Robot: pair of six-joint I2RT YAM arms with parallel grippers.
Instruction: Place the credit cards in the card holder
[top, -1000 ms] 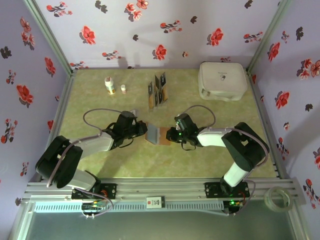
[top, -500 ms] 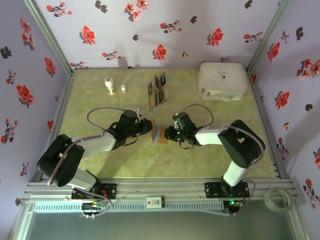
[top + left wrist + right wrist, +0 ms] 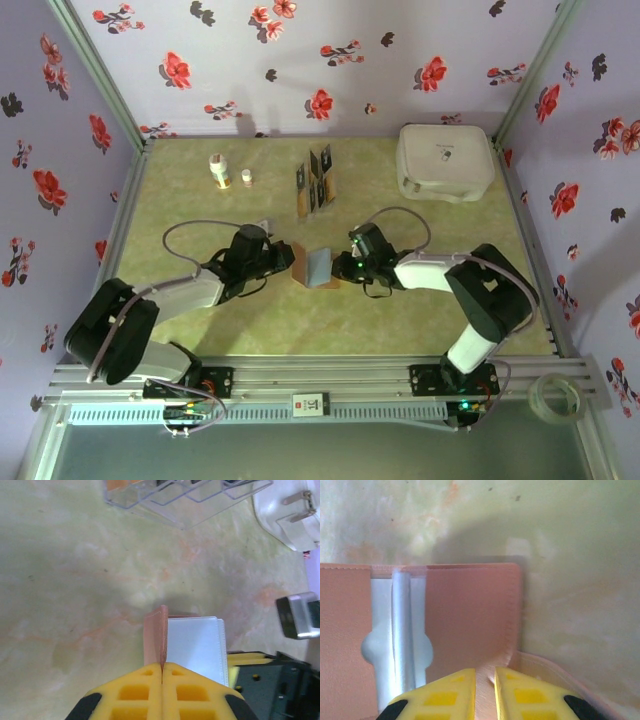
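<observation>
Holding the small reddish-brown leather folding card holder (image 3: 316, 267) spread, grey lining up: left leaf clenched in the left tool (image 3: 162, 666), right leaf under the right tool's parted fingers. Behind it, dark gold-marked credit cards (image 3: 322, 166) in the slotted clear rack (image 3: 304, 200), none pocketed yet.

The right gripper (image 3: 485, 676) has yellow fingers (image 3: 445, 694). Just past them, the card holder (image 3: 470, 605) is brown, pale blue inside.

1. Card holder (image 3: 315, 267): reddish-brown leather wallet, partly opened, with grey-blue lining showing and one flap raised on edge. It sits near the card rack (image 3: 308, 203), on its near side.
2. Credit cards (image 3: 322, 165): dark with gold markings, standing upright in that rack.
</observation>
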